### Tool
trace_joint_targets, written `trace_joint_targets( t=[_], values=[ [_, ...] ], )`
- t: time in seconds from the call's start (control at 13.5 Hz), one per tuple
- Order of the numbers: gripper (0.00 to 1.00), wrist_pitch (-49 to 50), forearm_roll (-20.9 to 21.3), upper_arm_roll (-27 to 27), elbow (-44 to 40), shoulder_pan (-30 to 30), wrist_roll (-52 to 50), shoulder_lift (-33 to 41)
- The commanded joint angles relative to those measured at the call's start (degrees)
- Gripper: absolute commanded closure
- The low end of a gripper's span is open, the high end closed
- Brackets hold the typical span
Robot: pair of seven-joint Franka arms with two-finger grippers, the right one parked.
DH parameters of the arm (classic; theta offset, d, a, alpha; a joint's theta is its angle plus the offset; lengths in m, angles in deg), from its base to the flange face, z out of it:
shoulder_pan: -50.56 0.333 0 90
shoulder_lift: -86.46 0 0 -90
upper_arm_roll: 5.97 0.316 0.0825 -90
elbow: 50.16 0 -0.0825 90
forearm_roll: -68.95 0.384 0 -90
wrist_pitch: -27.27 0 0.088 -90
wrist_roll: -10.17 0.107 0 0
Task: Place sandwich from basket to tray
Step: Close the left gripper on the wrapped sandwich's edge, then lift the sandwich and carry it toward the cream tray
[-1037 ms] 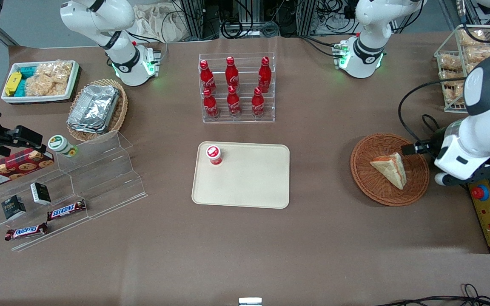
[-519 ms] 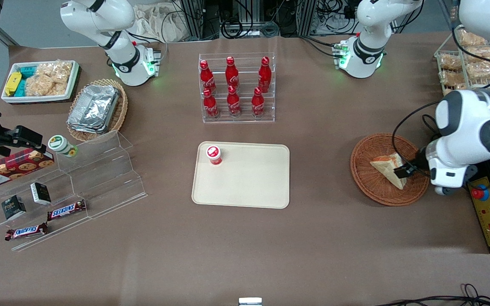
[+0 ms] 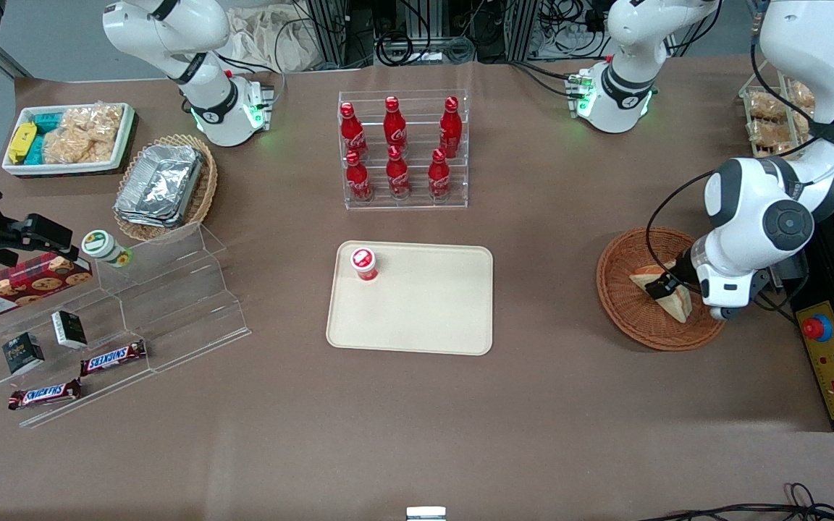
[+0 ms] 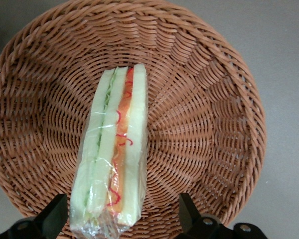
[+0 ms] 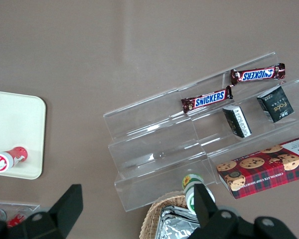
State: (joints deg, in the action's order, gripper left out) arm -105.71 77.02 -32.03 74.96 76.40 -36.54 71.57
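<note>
The brown worktop (image 3: 417, 427) carries everything, and the task's pieces sit along its middle band: the tray (image 3: 424, 311) lies flat at the centre, nearer the front edge than the rack of red bottles (image 3: 402, 148), with a small red-capped cup (image 3: 364, 263) standing in one corner of it, so most of its surface is bare and looks ready to take a drop. The basket (image 3: 627, 304) rests well apart from the tray, toward the working arm's end of the worktop, and its shallow, wide bowl leaves room for fingers to come down on either side of what it holds. Inside it the sandwich (image 4: 114, 154) stands on edge in clear wrap, bread faces outward and the red and green filling line facing up at the wrist camera, which suits a squeeze across the two bread faces. The claw (image 3: 667, 288) hangs directly over the sandwich, low above the basket, spread wide: in the wrist view one fingertip (image 4: 55, 214) shows on each side of the wedge's near end, both apart from the wrap. My reading is that the step in hand is the approach to the grasp, with the lift and the carry to the tray not yet done. The soft bread may crush if pinched hard.
</note>
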Motion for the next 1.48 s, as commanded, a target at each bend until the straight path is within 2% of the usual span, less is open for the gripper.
trace_joint_targets(
  t=[0.0, 0.07, 0.15, 0.22, 0.3, 0.37, 0.52, 0.81, 1.11, 1.26, 1.41],
  values=[
    [0.00, -0.78, 0.63, 0.93, 0.39, 0.52, -1.02, 0.48],
    [0.08, -0.87, 0.63, 0.93, 0.38, 0.43, -1.10, 0.13],
    [0.35, -1.05, 1.07, 1.01, 0.21, 0.43, -1.11, -0.92],
    [0.52, -1.57, 3.68, 1.01, 0.12, 0.43, -1.19, -1.71],
    [0.89, -1.58, 6.23, 1.10, 0.30, 0.43, -1.19, -2.68],
    [1.00, -1.49, 8.17, 1.10, 0.38, 0.35, -1.19, -2.95],
    [1.00, -0.26, 8.19, 0.93, -1.10, -0.09, -2.42, -2.69],
    [1.00, 18.06, 7.49, -0.74, -15.74, -3.95, -1.90, -2.95],
    [1.00, 28.38, 5.56, -6.00, -29.55, -11.24, 3.17, -6.01],
    [1.00, 28.48, 5.47, -7.95, -36.06, -16.76, 10.64, -11.01],
    [1.00, 28.22, 5.64, -7.95, -40.47, -24.49, 10.94, -16.46]
  ],
)
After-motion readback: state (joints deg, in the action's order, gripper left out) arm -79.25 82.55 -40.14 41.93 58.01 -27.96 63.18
